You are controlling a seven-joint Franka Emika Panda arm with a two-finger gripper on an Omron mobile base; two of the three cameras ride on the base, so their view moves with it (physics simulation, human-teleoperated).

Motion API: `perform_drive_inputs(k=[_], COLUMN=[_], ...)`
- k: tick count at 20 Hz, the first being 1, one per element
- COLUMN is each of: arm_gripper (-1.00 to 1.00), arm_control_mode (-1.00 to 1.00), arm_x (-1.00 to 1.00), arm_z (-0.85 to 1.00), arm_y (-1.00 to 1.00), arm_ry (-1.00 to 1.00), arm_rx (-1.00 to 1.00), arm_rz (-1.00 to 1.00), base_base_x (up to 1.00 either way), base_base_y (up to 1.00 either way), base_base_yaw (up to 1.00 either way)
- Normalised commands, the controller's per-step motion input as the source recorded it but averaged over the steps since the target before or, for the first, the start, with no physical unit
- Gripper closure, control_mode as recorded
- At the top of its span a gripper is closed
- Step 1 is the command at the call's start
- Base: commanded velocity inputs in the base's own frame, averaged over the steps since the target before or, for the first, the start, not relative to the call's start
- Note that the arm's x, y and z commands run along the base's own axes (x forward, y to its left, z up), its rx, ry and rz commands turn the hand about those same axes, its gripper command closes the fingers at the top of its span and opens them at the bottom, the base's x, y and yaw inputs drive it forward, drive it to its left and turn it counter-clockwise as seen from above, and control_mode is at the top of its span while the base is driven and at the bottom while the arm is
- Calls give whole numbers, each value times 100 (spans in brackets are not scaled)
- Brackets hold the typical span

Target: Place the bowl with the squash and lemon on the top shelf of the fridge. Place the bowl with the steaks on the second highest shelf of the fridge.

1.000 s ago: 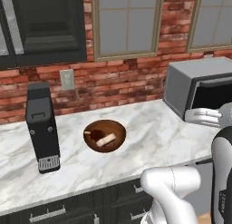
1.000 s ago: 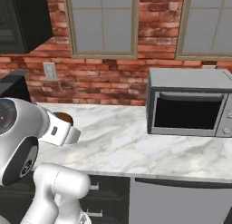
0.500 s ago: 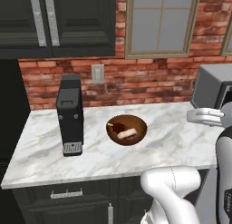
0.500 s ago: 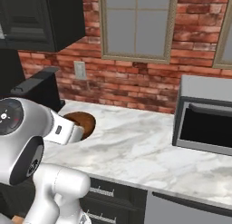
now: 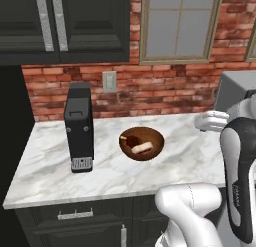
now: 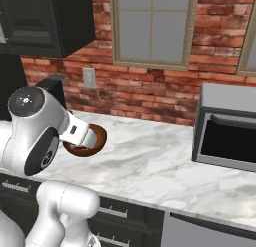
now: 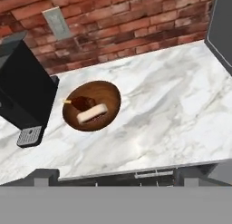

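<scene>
I see the bowl with the steaks (image 5: 142,143) sitting upright on the marble table (image 5: 115,168), just right of the black coffee machine (image 5: 79,126), well apart from the microwave (image 6: 226,127). Inside lie a pale steak (image 7: 92,113) and a darker piece (image 7: 84,102). My pincer's tips (image 7: 115,177) stand wide apart, holding nothing, above the table's front edge
</scene>
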Motion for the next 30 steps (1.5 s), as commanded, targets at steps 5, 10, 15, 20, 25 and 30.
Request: perform_drive_inputs(k=[5,10,15,20,25,30], arm_gripper=[-100,-100,-100,-100,-100,-100], arm_control_mode=[-100,-100,-100,-100,-100,-100], arm_x=[77,7,55,81,72,51], arm_z=[-31,-88,-69,-36,-40,-61], arm_y=[1,-1,0,6,8,0], arm_ry=[46,2,6,11,26,10], arm_rx=[1,29,25,0,-1,0], arm_rz=[-2,-2,-4,-3,0,0], base_base_x=[0,0,0,0,0,0], base_base_y=[0,0,0,0,0,0], base_base_yaw=[0,0,0,0,0,0])
